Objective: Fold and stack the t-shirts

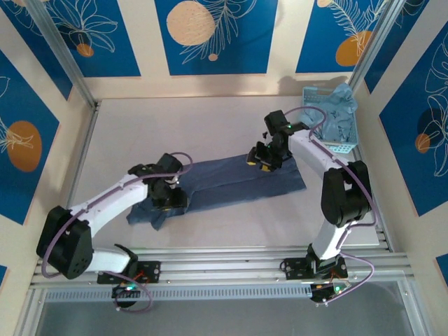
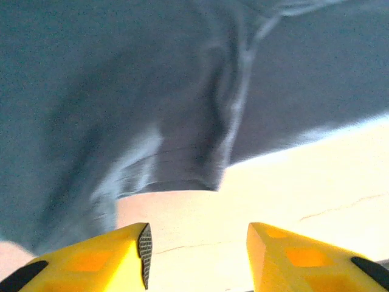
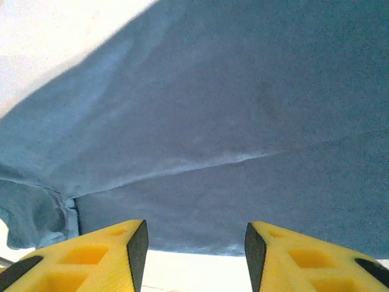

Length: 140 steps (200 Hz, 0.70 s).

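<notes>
A large dark slate-blue t-shirt [image 1: 224, 180] lies as a long folded strip across the middle of the table. My left gripper [image 1: 171, 197] hovers low over its left end, jaws open and nothing between them. In the left wrist view the shirt's rumpled hem [image 2: 182, 121] lies just beyond the left gripper [image 2: 197, 234], with bare table under its tips. My right gripper [image 1: 263, 158] is over the strip's right part, also open and holding nothing. In the right wrist view the smooth cloth [image 3: 231, 121] starts just ahead of the right gripper [image 3: 196, 234]. A paler blue t-shirt [image 1: 342, 98] hangs out of the basket.
A light blue perforated basket [image 1: 337, 143] stands at the back right, close behind the right arm. Bare white table [image 1: 175, 126] stretches behind the shirt. A metal rail [image 1: 231, 262] runs along the near edge, and patterned walls close in both sides.
</notes>
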{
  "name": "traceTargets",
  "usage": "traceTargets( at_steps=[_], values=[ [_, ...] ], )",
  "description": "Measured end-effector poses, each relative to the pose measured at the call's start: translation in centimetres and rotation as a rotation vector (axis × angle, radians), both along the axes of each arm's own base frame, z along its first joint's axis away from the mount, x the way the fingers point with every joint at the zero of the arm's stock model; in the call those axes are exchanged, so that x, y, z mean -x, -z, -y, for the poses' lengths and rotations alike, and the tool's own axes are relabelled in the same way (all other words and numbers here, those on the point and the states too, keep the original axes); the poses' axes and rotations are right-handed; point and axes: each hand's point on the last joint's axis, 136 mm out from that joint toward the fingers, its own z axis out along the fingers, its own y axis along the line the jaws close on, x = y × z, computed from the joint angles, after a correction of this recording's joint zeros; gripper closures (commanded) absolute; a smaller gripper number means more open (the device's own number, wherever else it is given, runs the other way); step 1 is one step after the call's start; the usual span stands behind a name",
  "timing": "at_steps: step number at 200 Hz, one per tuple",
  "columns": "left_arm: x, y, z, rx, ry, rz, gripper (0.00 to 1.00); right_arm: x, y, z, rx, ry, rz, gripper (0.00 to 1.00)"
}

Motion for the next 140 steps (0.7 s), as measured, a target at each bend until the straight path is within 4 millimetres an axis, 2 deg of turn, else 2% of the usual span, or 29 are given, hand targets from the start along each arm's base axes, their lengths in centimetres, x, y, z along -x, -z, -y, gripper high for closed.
traceTargets(
  at_steps=[14,28,39,55,71,84,98,121,140],
  values=[
    [0.3,0.9,0.9,-0.023,0.043,-0.017,0.55,0.2,0.3,0.0,0.000,-0.001,-0.007,0.52],
    [0.5,1.9,0.5,-0.079,0.053,-0.034,0.52,0.4,0.3,0.0,-0.003,-0.001,-0.003,0.52],
    [0.7,2.2,-0.7,-0.149,0.033,-0.034,0.45,0.4,0.1,0.0,-0.006,-0.002,0.004,0.52],
    [0.9,1.7,-3.2,-0.225,-0.056,-0.035,0.44,0.6,-0.4,0.0,-0.012,-0.005,0.018,0.52],
    [1.4,0.9,-5.3,-0.204,-0.197,-0.023,0.45,0.9,-0.6,-0.1,-0.016,-0.009,0.025,0.52],
    [2.6,0.6,-6.9,-0.154,-0.327,-0.013,0.45,1.0,-0.6,-0.1,-0.017,-0.010,0.025,0.52],
    [4.3,0.7,-7.6,-0.097,-0.436,-0.017,0.47,1.1,-0.6,-0.3,-0.019,-0.012,0.024,0.52],
    [6.9,2.3,-8.4,-0.033,-0.574,-0.059,0.48,1.1,-0.6,-0.6,-0.022,-0.019,0.029,0.52],
    [8.1,3.9,-9.3,-0.004,-0.693,-0.101,0.48,1.2,-0.6,-0.7,-0.027,-0.023,0.026,0.52]
  ],
)
